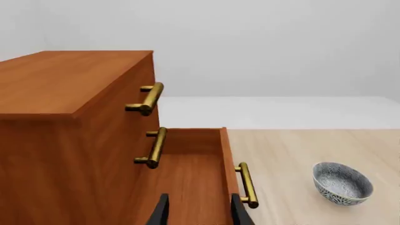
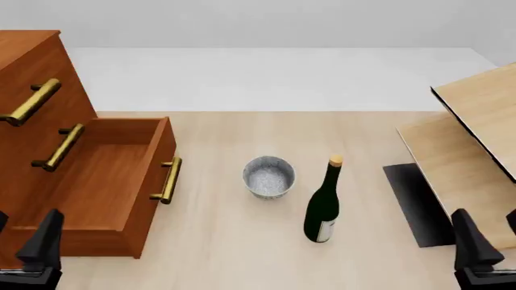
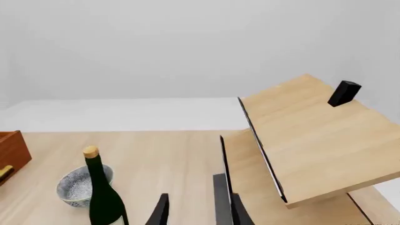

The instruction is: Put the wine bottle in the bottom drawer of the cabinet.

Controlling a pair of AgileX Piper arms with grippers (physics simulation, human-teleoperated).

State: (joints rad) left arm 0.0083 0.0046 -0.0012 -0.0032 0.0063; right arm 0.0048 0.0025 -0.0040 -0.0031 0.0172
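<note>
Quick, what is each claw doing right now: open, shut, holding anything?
Left claw: open, holding nothing, above the pulled-out reddish-brown wooden bottom drawer.
Right claw: open, holding nothing, apart from the slim dark green wine bottle.

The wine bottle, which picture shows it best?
The front view: the whole wine bottle stands upright on the table, cork to base, right of the bowl. The right wrist view cuts off its lower part. The left wrist view doesn't show it at all.

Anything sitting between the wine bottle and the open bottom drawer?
Yes. In the front view the grey speckled bowl stands on the table between the wine bottle and the open bottom drawer, touching neither.
</note>
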